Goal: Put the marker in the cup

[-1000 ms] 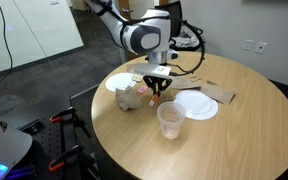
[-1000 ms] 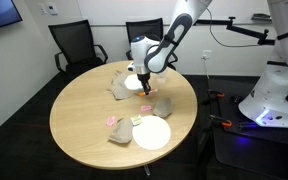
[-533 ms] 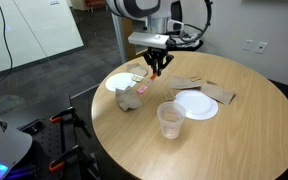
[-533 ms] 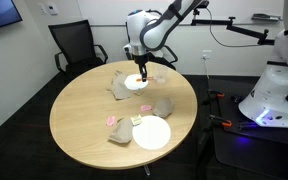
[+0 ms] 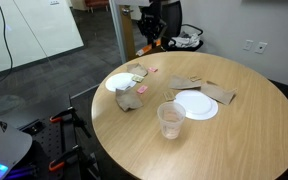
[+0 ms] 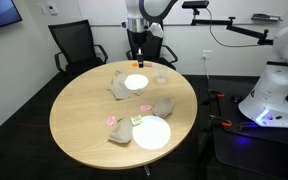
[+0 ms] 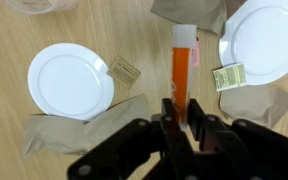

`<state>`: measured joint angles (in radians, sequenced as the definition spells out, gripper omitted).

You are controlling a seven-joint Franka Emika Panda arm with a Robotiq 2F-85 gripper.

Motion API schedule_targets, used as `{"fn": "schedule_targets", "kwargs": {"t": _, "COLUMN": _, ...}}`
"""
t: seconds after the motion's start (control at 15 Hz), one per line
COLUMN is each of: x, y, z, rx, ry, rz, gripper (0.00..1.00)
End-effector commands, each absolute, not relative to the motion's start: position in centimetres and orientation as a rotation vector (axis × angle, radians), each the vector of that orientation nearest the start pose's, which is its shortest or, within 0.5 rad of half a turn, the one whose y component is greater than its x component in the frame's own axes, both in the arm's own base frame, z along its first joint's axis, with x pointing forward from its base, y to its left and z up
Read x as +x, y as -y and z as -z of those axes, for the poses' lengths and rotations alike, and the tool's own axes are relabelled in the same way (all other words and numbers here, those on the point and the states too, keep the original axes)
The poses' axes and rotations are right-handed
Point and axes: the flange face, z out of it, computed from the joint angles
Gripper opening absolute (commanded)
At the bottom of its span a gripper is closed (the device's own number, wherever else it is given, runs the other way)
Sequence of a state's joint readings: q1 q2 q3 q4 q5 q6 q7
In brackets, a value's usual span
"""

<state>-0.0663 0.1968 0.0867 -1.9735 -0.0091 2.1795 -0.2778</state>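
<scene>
My gripper [image 7: 184,128] is shut on the orange marker [image 7: 182,70], which points away from the jaws, high above the round wooden table [image 5: 224,140]. In both exterior views the gripper [image 5: 152,42] [image 6: 137,55] hangs well above the table's far part. The clear cup [image 5: 170,120] stands upright near the table's front edge, beside a white plate [image 5: 196,105]. It also shows in an exterior view [image 6: 161,73] and at the wrist view's top left edge [image 7: 44,4]. The cup is empty and well apart from the gripper.
Two white plates [image 7: 72,80] [image 7: 269,40] lie on the table, with crumpled brown napkins [image 7: 79,135] [image 5: 130,100], small tea packets [image 7: 228,76] and two pink scraps [image 6: 111,121]. Black chairs [image 6: 69,45] stand behind the table. A white robot base [image 6: 274,95] stands beside it.
The gripper has risen from just above the table to high over it, with the marker in its jaws. The cup and plates have not moved.
</scene>
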Motion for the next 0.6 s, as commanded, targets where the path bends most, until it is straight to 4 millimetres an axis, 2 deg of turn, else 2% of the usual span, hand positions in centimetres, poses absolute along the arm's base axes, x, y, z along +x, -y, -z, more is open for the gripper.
{"fn": "schedule_targets", "kwargs": {"t": 0.0, "x": 59.38, "y": -1.21, "z": -37.98, "rx": -3.099, "ry": 0.457, "rz": 0.022, "gripper": 0.19}}
{"fn": "schedule_targets", "kwargs": {"t": 0.27, "x": 59.22, "y": -1.24, "z": -38.61, "rx": -3.098, "ry": 0.451, "rz": 0.028, "gripper": 0.19}}
{"fn": "schedule_targets", "kwargs": {"t": 0.33, "x": 59.22, "y": -1.22, "z": -38.60, "rx": -3.098, "ry": 0.450, "rz": 0.028, "gripper": 0.05}}
{"fn": "schedule_targets", "kwargs": {"t": 0.53, "x": 59.75, "y": -1.35, "z": -37.82, "rx": -3.195, "ry": 0.306, "rz": 0.079, "gripper": 0.05}}
